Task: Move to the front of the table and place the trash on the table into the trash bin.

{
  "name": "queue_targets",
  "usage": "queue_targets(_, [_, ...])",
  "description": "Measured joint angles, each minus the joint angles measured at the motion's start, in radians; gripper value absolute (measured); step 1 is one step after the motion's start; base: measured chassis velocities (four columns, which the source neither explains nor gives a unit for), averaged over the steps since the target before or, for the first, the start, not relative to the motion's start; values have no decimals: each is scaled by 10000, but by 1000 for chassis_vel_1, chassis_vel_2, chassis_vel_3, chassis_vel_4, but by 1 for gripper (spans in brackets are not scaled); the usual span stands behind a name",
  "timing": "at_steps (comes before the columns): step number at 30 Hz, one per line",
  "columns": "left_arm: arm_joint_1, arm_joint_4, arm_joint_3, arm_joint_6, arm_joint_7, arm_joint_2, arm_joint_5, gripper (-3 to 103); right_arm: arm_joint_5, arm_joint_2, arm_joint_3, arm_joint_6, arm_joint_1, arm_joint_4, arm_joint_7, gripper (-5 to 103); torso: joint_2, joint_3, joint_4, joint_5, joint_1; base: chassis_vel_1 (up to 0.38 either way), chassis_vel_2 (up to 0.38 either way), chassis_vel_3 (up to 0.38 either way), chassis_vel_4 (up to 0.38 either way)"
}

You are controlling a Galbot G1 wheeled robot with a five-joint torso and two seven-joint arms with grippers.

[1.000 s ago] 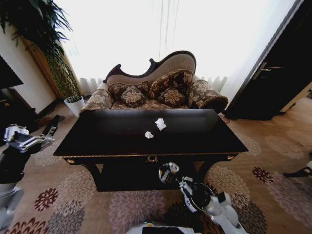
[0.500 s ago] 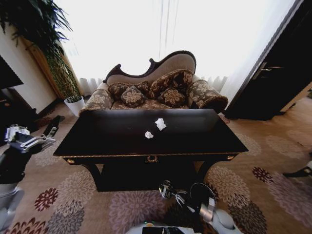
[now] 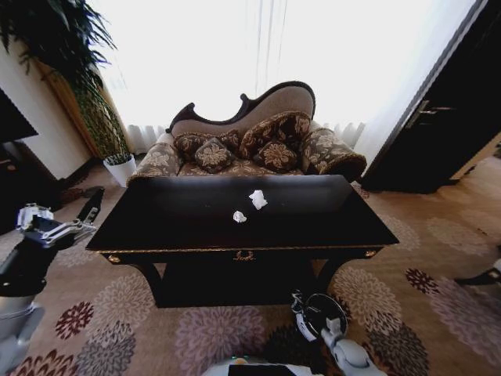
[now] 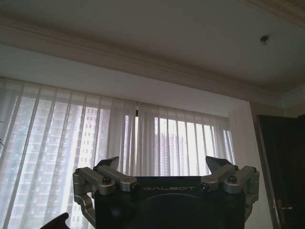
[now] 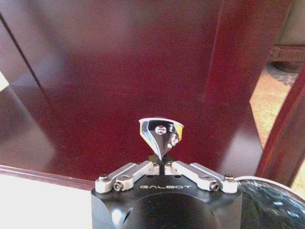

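The glossy dark table (image 3: 313, 219) stands straight ahead. Two crumpled white paper wads, one (image 3: 257, 200) and a smaller one (image 3: 239, 216), lie near its middle. My right gripper (image 5: 162, 161) is shut on a crushed drink can (image 5: 161, 134), dark with a shiny silver top. It hangs low in front of the table's dark wood (image 5: 95, 71). In the head view this gripper (image 3: 304, 312) sits at the round, black-lined trash bin (image 3: 325, 305) on the carpet. The bin's rim (image 5: 271, 191) shows close beside the wrist. My left gripper (image 4: 163, 167) is open and empty, raised left of the table (image 3: 51, 225).
A patterned sofa (image 3: 250, 145) with cushions stands behind the table. A tall plant in a white pot (image 3: 120, 166) is at the back left. A dark room door with a handle stands at the right. Flowered carpet (image 3: 117, 313) lies around the table.
My right arm has dropped and moved right with the can, from just under the table's front rail down to the bin. The left arm has sunk slightly.
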Motion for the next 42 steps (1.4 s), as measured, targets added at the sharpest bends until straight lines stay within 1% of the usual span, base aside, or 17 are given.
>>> queue_targets(5, [-18, 31, 363, -8, 4, -50, 340, 100, 117, -102, 96, -72, 102, -174, 33, 0, 0, 0, 0, -4, 1, 0, 0, 0, 0])
queue_targets(9, [-23, -6, 445, 5, 4, -103, 406, 100, 92, -132, 116, -86, 190, -357, 128, 0, 0, 0, 0, -2, 1, 0, 0, 0, 0])
queue_targets(13, [31, -4, 411, -6, 3, -133, 415, 100, 45, -106, 95, -110, 298, -578, 379, 0, 0, 0, 0, -3, 0, 0, 0, 0, 0])
queue_targets(15, [52, -2, 345, -15, 4, -133, 395, 100, 79, -76, 63, -244, 371, -677, 570, 0, 1, 0, 1, -2, 0, 0, 0, 0, 0])
queue_targets(19, [79, -22, 317, -20, 7, -139, 379, 100, 128, -77, 47, -335, 500, -836, 727, 0, 0, 0, 1, -1, 0, 0, 0, 0, 0])
queue_targets(30, [248, -273, 299, -26, 10, -254, 376, 100, 522, -156, 76, -382, 628, -1003, 753, 0, 1, 0, -1, -3, 0, 0, 0, 0, 0])
queue_targets(35, [332, -284, 99, -54, 10, -214, 219, 100, 616, -158, 50, -439, 807, -1135, 792, 0, 0, -1, 0, -2, 0, 0, 0, 0, 0])
queue_targets(37, [361, -244, 42, -91, 10, -182, 188, 100, 614, -153, 57, -471, 954, -1250, 918, 0, 0, 0, 0, -2, 0, 0, 0, 0, 0])
queue_targets(40, [369, -232, -12, -101, 11, -138, 128, 100, 328, -151, 158, -701, 1052, -1327, 1171, 0, 1, 0, 3, -2, 0, 0, 0, 0, 0])
queue_targets(41, [346, -219, -39, -100, 11, -110, 81, 100, -243, -189, 269, -803, 1054, -1447, 1262, 0, 0, 0, 2, 0, 1, 0, 0, 0, 0])
queue_targets(42, [318, -202, -41, -101, 10, -97, 68, 100, -596, -233, 339, -804, 1049, -1551, 1270, 0, 0, 0, 0, -2, 1, 0, 0, 0, 0])
